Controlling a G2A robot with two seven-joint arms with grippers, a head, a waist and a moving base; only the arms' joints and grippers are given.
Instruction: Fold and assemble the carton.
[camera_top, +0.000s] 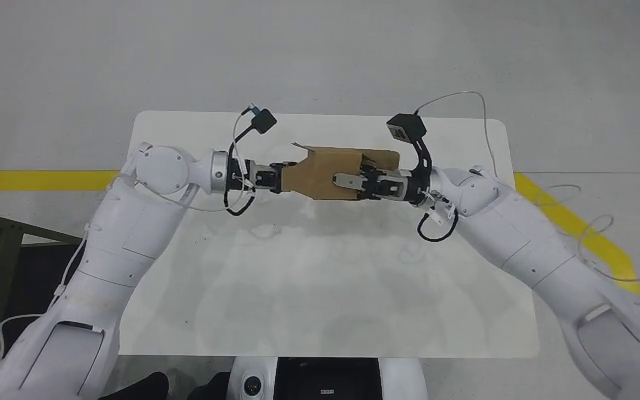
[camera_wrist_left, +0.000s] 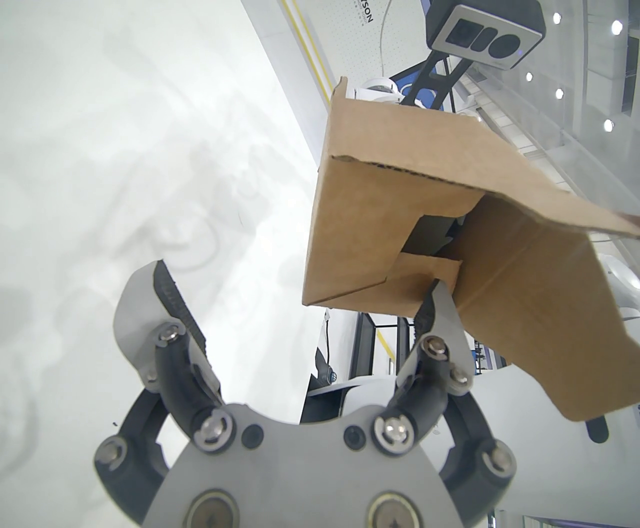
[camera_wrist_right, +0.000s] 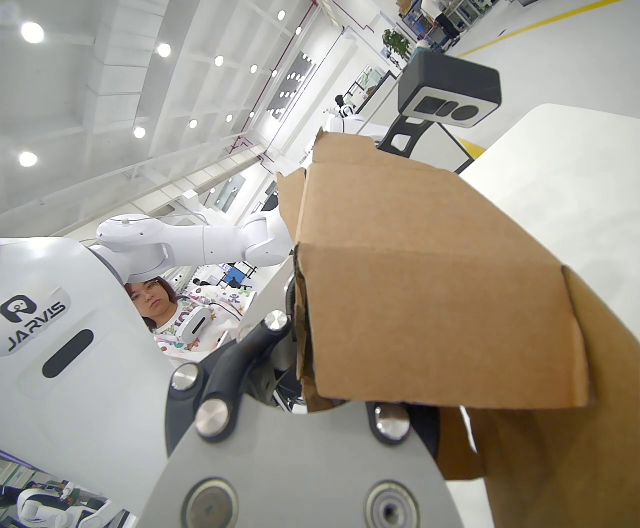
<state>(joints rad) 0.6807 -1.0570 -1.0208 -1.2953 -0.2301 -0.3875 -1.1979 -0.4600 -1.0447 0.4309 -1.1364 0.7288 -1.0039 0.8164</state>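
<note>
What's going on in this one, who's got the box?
Both arms are working on the brown carton over the white table. The left hand is open at one end, with one finger against a partly folded end flap. The right hand is at the opposite end; whether it grips is unclear. The carton is opened into a box shape, its end flaps not yet closed.

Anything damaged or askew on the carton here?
Yes. The carton has a frayed, crumpled corner edge in the right wrist view. At its other end, by the open left gripper, the flaps overlap loosely, leaving a gap.
</note>
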